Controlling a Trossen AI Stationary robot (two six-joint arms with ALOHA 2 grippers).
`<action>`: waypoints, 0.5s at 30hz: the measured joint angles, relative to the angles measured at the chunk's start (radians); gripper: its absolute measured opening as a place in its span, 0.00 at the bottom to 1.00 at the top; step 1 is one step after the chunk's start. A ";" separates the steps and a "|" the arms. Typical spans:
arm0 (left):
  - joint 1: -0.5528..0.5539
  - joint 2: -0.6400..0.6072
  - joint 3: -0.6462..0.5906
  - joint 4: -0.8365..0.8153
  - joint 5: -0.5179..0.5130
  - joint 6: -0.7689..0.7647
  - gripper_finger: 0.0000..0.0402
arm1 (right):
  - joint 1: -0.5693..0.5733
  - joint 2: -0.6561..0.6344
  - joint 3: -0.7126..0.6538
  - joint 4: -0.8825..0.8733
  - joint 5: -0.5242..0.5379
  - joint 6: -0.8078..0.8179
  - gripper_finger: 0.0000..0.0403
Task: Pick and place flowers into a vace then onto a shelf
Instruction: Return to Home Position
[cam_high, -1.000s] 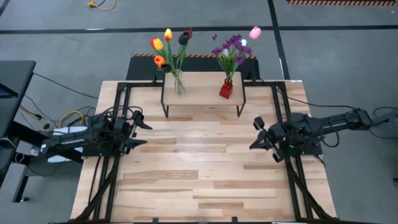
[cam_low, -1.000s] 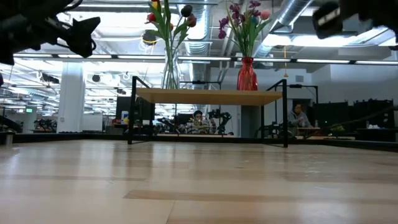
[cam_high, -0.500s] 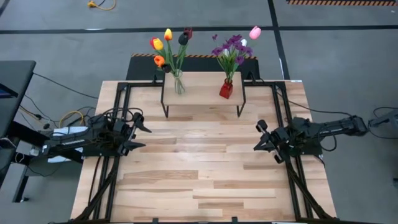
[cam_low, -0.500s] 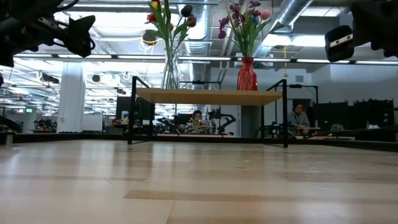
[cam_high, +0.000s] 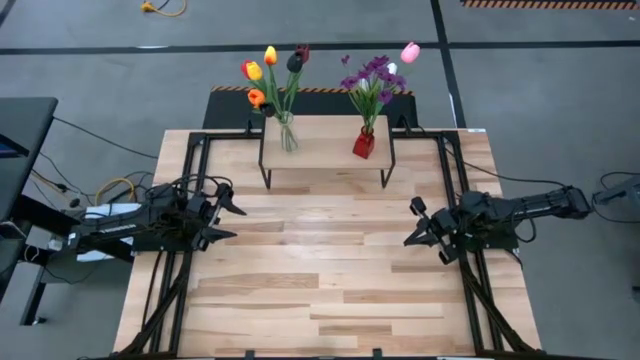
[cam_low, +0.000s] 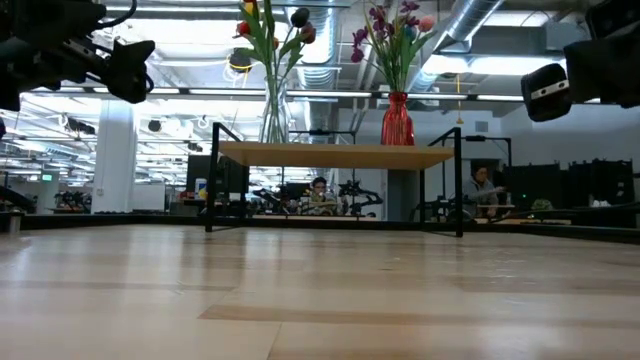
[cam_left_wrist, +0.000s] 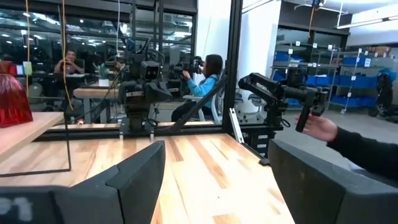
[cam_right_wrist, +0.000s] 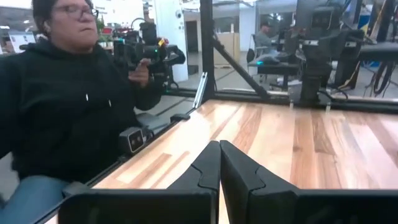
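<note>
Seen from above, the light slatted wooden counter (cam_high: 320, 280) is bare across its middle and stands on a grey floor (cam_high: 560, 90) crossed by dark lines. At the counter's 12 o'clock edge is the shelf (cam_high: 325, 155), a plank top on thin black legs. On its 9 o'clock half a clear vase (cam_high: 288, 136) holds flowers (cam_high: 272, 72) with yellow, red, orange and dark heads. On its 3 o'clock half a red vase (cam_high: 364, 146) holds a purple sprig (cam_high: 372, 75) and a pink tulip (cam_high: 410, 51). Both vases stand upright and apart.

The left tool (cam_high: 228, 222) hangs at the counter's 9 o'clock side, fingers spread wide and empty. The right tool (cam_high: 410, 225) hangs at 3 o'clock, and its wrist view shows the fingers (cam_right_wrist: 208, 168) pressed together on nothing.

Level across the counter, an open hall with ceiling ducts (cam_low: 470, 30) and seated people (cam_low: 318, 195) lies behind. A person in a black hooded top (cam_right_wrist: 62, 106) sits just beside the counter, holding what looks like a handheld control rig (cam_right_wrist: 152, 53)
</note>
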 joint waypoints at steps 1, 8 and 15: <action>0.000 0.000 0.000 0.000 0.000 -0.002 0.69 | 0.000 0.001 0.000 -0.005 0.000 -0.003 0.00; 0.000 0.000 -0.001 -0.016 -0.002 0.009 0.69 | 0.000 0.000 0.000 -0.006 0.000 -0.003 0.00; 0.000 0.000 -0.001 -0.083 -0.006 0.002 0.69 | 0.000 0.000 0.000 -0.006 0.000 -0.002 0.00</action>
